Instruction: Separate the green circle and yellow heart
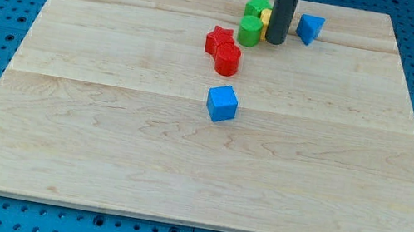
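The green circle (pixel 249 31) stands near the view's top, right of centre. The yellow heart (pixel 265 18) is just behind it to the right, touching it and mostly hidden by my rod. My tip (pixel 275 41) rests on the board right beside the green circle's right side, in front of the yellow heart. A second green block (pixel 257 7) sits just behind the green circle, against the yellow heart.
A blue block (pixel 310 28) lies right of my rod. A red star (pixel 219 40) and a red cylinder (pixel 227 59) touch each other below-left of the green circle. A blue cube (pixel 222 102) sits near the board's middle. The wooden board (pixel 102 141) lies on a blue pegboard.
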Robot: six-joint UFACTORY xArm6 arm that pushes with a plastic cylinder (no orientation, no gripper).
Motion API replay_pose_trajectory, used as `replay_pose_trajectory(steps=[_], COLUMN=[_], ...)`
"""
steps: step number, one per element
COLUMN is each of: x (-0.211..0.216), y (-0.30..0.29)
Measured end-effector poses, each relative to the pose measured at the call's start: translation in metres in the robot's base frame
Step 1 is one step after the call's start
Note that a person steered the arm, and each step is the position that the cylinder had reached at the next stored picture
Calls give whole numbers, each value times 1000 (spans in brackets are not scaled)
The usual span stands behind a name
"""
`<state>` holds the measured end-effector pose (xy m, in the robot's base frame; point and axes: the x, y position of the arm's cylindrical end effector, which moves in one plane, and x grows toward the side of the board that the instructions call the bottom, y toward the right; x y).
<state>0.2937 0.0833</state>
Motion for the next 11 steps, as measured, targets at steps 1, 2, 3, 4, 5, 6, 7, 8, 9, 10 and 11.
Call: replay_pose_trajectory(steps=[1,2,3,4,5,6,7,8,9,10,11], x=[39,14,-44,-65,-55,-20,4,4,3,-16,5], y=[14,115,157,98,34,12,2,-40,-65,-63,-56])
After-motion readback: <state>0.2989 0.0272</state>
